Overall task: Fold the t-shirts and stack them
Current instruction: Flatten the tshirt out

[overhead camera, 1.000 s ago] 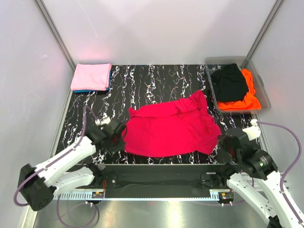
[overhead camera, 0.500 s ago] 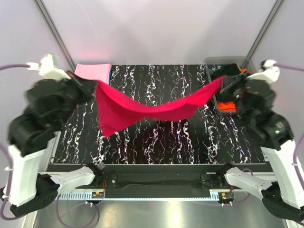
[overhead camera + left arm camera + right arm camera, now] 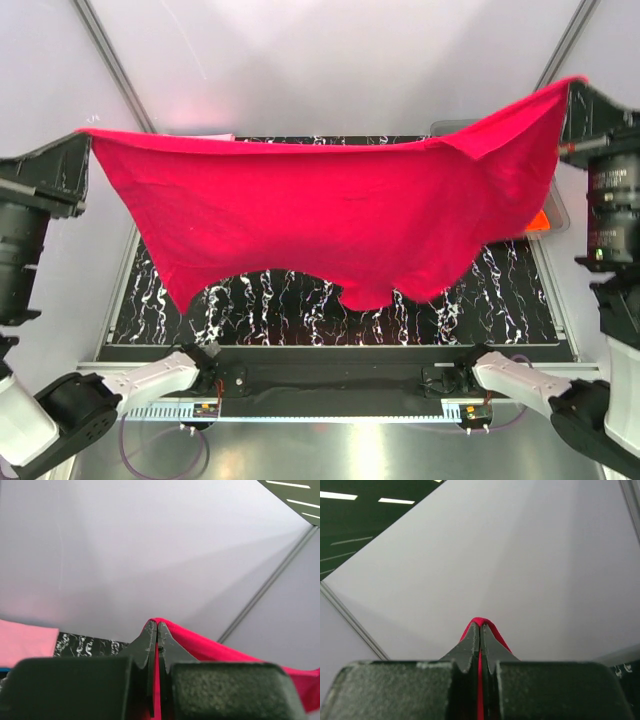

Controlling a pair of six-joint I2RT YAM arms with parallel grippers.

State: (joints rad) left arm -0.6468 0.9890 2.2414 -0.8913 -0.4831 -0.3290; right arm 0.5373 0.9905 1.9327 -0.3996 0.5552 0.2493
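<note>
left gripper (image 3: 157,626): jaws pinched together on one corner of the crimson-red t-shirt (image 3: 330,215), cloth sandwiched between the black textured fingers. Shirt is up in the air, spread wide above the black-and-white marbled table (image 3: 300,310). Top edge is near taut with a slight sag mid-span; the bottom hem hangs free in an uneven curve. Soft matte cloth, few creases. Folded light pink t-shirt (image 3: 25,641) lies far left on the table. right gripper (image 3: 480,625): clamped tight on the opposite corner, sitting higher in the overhead view. Far right, a sliver of bright orange t-shirt (image 3: 541,218) shows in the clear plastic bin (image 3: 556,212), mostly hidden behind the cloth.
</note>
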